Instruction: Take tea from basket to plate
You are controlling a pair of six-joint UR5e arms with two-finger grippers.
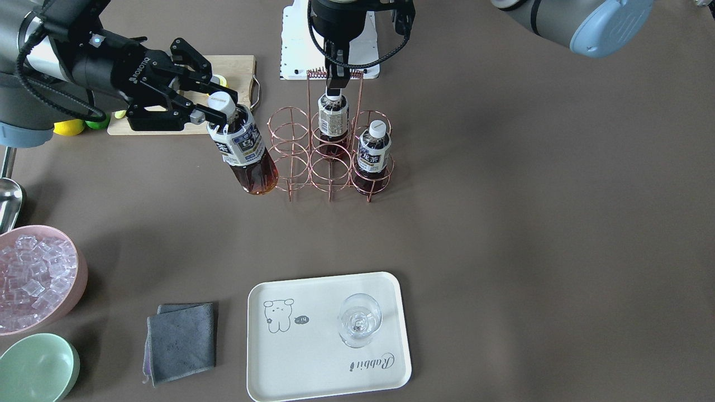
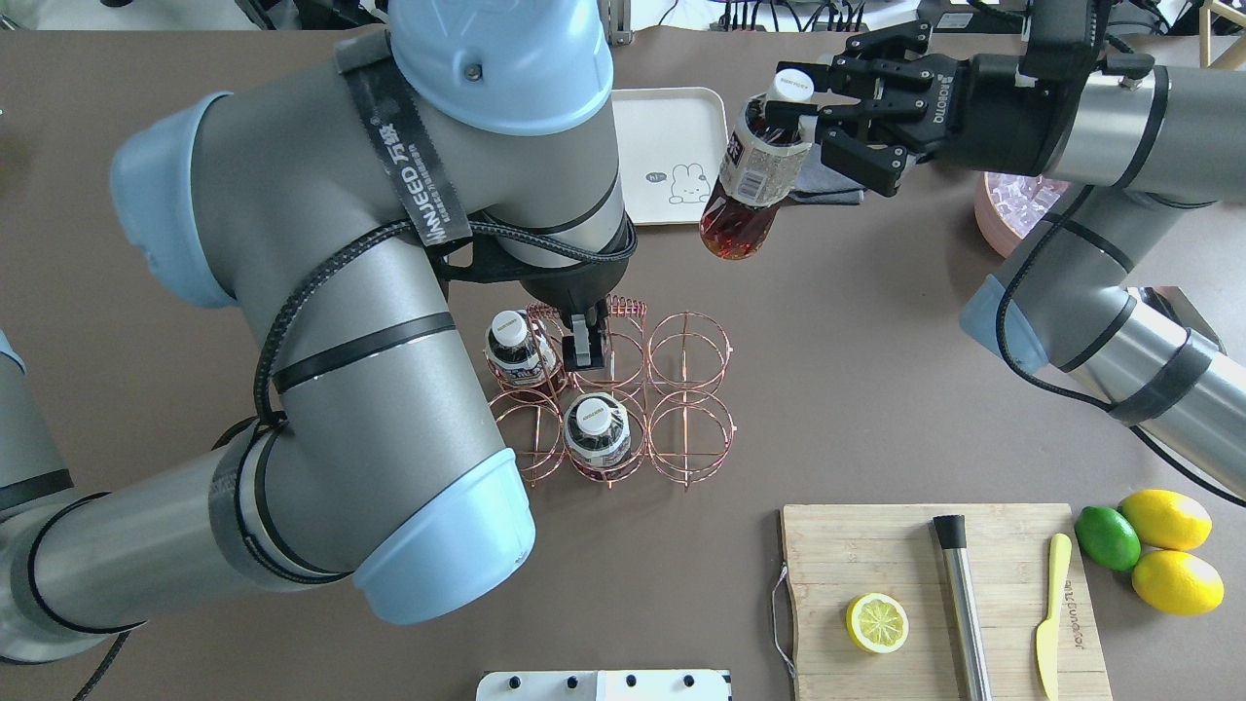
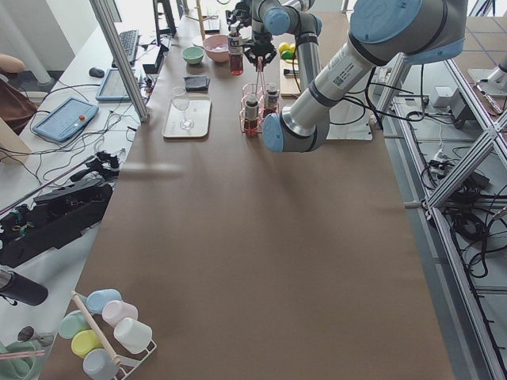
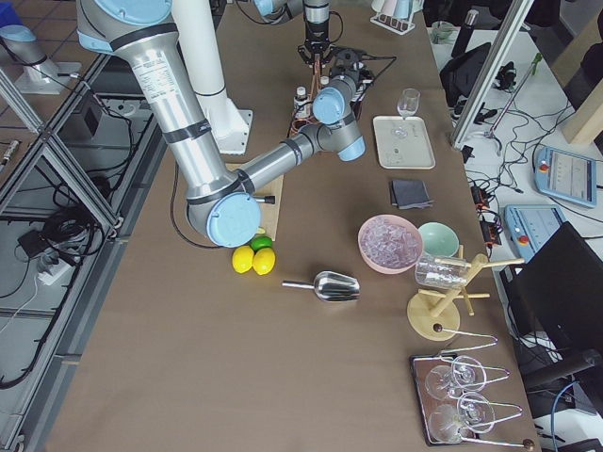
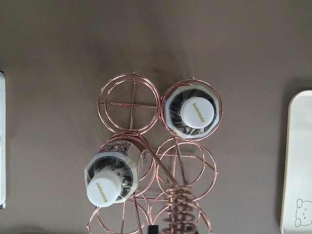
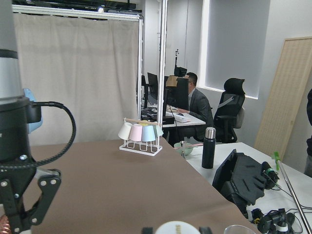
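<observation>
Basket [image 1: 329, 162] at mid-bench [image 1: 530, 223], a bottle [image 1: 333, 120] in its robot-side middle cell and a second bottle [image 1: 373, 151] in its far left cell. Tea [image 1: 246, 153] in the right gripper [image 1: 218, 106], just right of the basket. Beyond lies the plate [image 1: 313, 357] bearing a glass [image 1: 359, 319], with a cloth [image 1: 180, 341] to its right.

"What's behind the brown table [image 6: 122, 185]?"
"A pale curtain [image 6: 73, 73] on the left, white walls, and a window [image 6: 229, 44] above a black office chair [image 6: 228, 109]."
"Other furniture?"
"A desk [image 6: 183, 118] by that chair, a slatted wooden panel [image 6: 287, 97] at right, and aluminium posts [image 6: 162, 63]."
"Floor and light?"
"Grey floor [image 3: 475, 317], strewn with cables. A ceiling lamp [image 6: 101, 9] glows."
</observation>
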